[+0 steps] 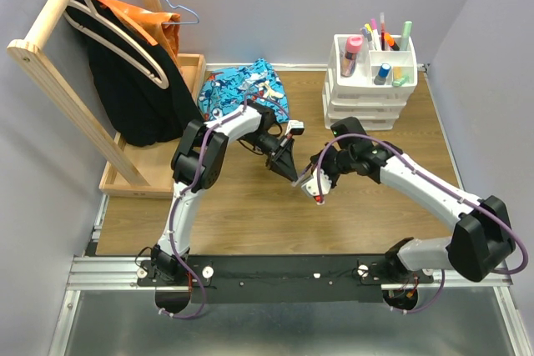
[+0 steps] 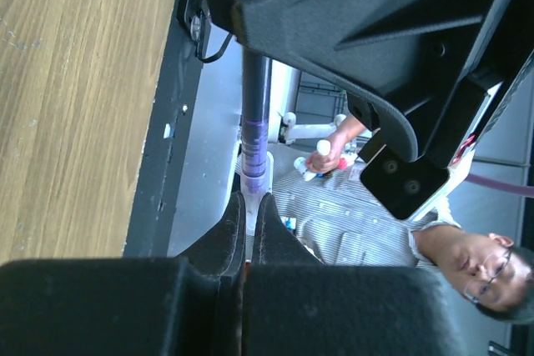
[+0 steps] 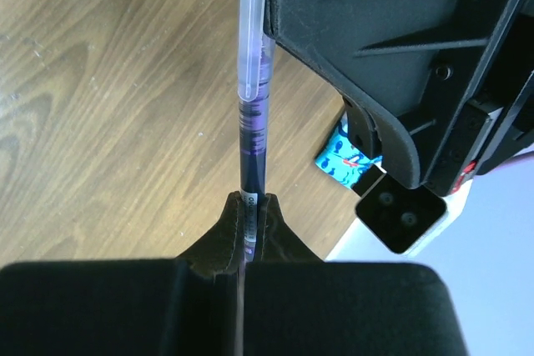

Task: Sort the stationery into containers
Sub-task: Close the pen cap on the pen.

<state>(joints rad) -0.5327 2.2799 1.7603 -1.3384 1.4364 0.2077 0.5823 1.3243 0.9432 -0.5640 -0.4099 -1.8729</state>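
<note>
A slim purple pen with a clear cap hangs above the mid-table between my two grippers. My left gripper is shut on its clear cap end. My right gripper is shut on its dark labelled barrel. In the left wrist view my left gripper pinches the pen, with the right gripper's black body facing it. In the right wrist view my right gripper clamps the barrel. The white organiser stands at the back right, with a pink tube, pens and a small jar in its top compartments.
A blue patterned cloth lies behind the left arm. A wooden tray and a wooden rack with hangers and a black garment fill the left side. The wall runs close behind the organiser.
</note>
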